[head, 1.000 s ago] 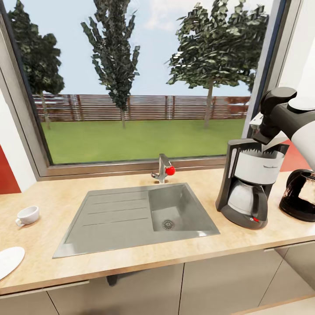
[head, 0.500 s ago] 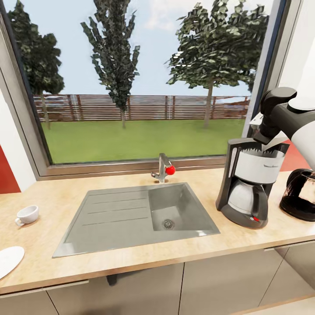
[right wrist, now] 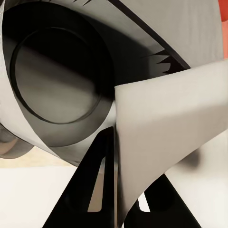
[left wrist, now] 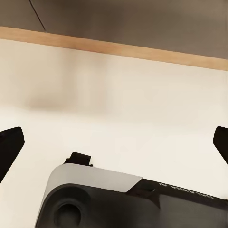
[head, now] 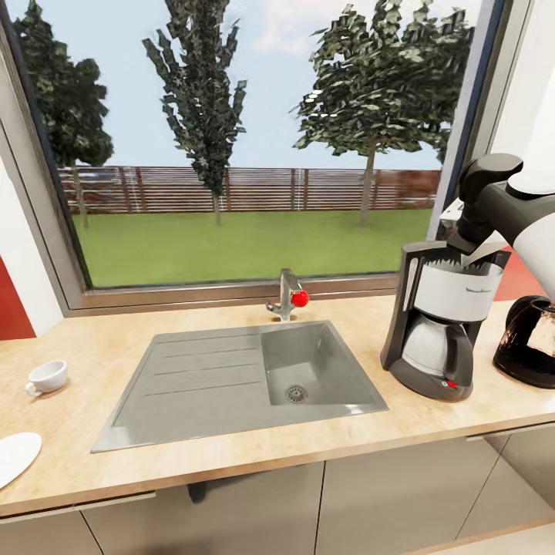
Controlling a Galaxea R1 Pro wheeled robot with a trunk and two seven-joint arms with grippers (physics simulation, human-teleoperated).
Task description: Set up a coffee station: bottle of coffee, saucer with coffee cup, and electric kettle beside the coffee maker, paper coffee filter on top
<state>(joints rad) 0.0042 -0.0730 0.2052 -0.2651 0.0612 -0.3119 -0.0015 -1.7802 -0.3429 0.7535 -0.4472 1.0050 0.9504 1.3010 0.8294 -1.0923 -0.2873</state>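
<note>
On the right part of the table point(head: 231, 455) stands the coffee maker point(head: 435, 331), black with a glass carafe, and the right arm point(head: 501, 204) reaches in above its top. A white paper coffee filter point(head: 455, 291) is held over the machine's open top, its edge showing above the rim. From the right wrist view, the right gripper point(right wrist: 124, 190) has its jaws closed thin on a fold of the paper coffee filter, with the round dark opening of the coffee maker just beyond. Just right of the machine, at the frame edge, is the dark electric kettle point(head: 528, 343). Far to the left, well apart from the machine, a white coffee cup point(head: 48, 378) rests on the table, and the white saucer point(head: 14, 456) lies nearer, at the left edge, apart from the cup. Between them is a grey sink point(head: 239, 381) with a faucet point(head: 287, 297). From the left wrist view, the left gripper point(left wrist: 114, 145) has its jaws spread wide, holding nothing, over a pale surface.
</note>
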